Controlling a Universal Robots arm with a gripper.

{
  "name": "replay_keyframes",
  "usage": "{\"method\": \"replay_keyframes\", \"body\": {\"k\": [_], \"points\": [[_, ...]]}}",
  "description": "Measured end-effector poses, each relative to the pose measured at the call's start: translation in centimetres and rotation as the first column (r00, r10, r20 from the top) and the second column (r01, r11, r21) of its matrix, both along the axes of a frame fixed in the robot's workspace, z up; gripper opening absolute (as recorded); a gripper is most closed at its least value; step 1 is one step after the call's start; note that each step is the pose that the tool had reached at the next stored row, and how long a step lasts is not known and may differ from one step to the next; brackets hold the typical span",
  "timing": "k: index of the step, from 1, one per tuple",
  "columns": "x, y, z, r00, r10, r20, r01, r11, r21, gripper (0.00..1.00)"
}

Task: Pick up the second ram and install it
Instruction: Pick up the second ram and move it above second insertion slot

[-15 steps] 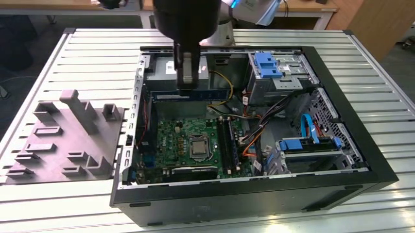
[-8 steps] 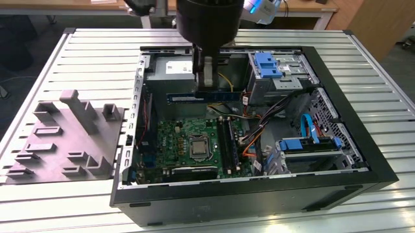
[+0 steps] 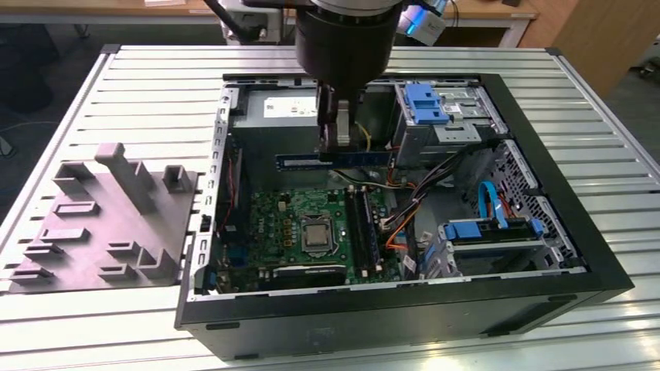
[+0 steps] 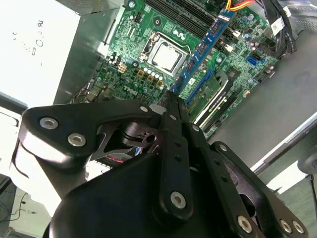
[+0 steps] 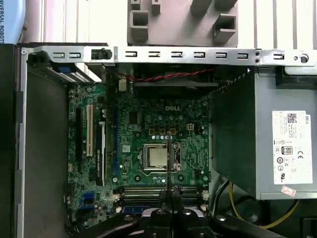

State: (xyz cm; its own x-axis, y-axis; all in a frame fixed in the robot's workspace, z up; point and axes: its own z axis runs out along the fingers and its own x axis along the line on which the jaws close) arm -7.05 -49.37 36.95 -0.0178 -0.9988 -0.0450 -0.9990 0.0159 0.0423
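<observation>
Claw: the claw [image 3: 336, 148] is clenched on the second ram [image 3: 366, 158], pinching it near mid-length, with both ends sticking out past the fingers.
Where the ram is: upper middle of the exterior view, held level in the air over the open computer case [image 3: 577, 255], above the motherboard [image 3: 278, 224] and clear of it. In the second wrist view it runs out from the fingertips as a thin blue strip [image 4: 198, 54].
Slots: the long black slots [image 3: 359, 224] lie lower in the frame, beside the processor socket, well apart from the ram.
Weight: light, judging by how thin it is.
Stiffness: a stiff flat board that probably won't sag, though twisting could crack it.
Fragility: chips and contact edge look delicate, so squeeze only the flat faces.
Best hold: the middle of the top edge, as now, leaving the contact edge free.
Slip risk: smooth faces, so it may tilt if pushed unevenly.
Surroundings: a grey holder [image 3: 103, 224] lies on the slatted table [image 3: 154, 77] at the exterior view's left.
</observation>
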Motion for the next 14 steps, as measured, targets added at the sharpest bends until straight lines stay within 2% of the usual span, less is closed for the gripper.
{"method": "replay_keyframes", "body": {"k": [4, 10, 14], "points": [[0.0, 0.11, -0.5, 1.0, 0.0, 0.0, 0.0, 1.0, 0.0001, 0.11], [0.1, 0.56, -1.1, 1.0, 0.0, -0.0002, 0.0, 1.0, 0.0002, 0.11], [0.3, 0.64, -1.83, 1.0, 0.0, -0.004, 0.0, 1.0, 0.0002, 0.11]]}}
